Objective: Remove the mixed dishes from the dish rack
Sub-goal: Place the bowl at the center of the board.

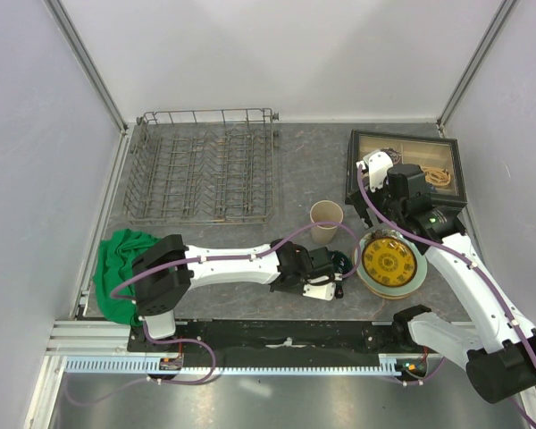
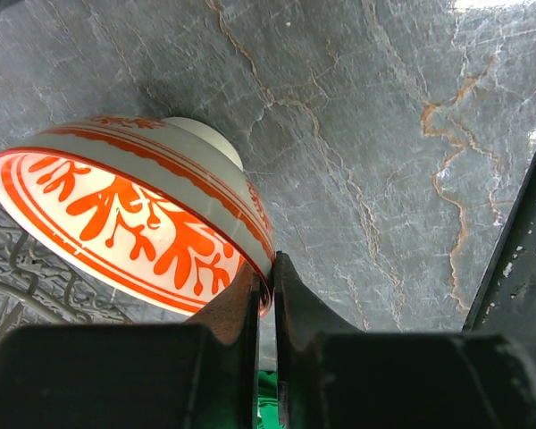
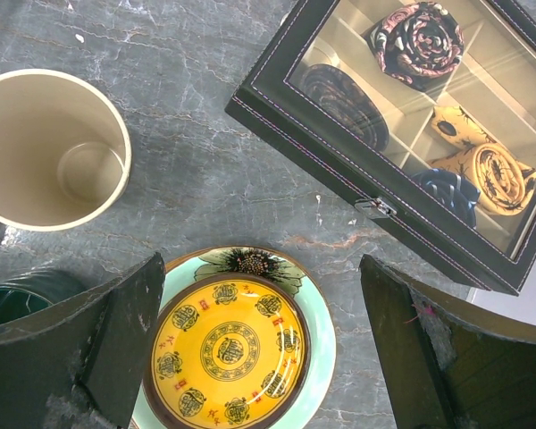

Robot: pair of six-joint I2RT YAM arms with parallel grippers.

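The left gripper (image 2: 266,295) pinches the rim of the small red-and-white bowl (image 2: 134,223) at the near middle, with its jaws almost shut on it. The bowl is tilted. I think it should be laid flat and set down softly, away from the dark green mug (image 3: 22,299) close by. The right gripper (image 3: 268,335) is wide open and holds nothing, above the yellow-gold patterned dish (image 3: 228,353). The grey stone-look table (image 2: 384,134) is flat. The grey wire dish rack (image 1: 205,114) stands far left with no dishes in it. White walls (image 1: 295,54) stand around the table.
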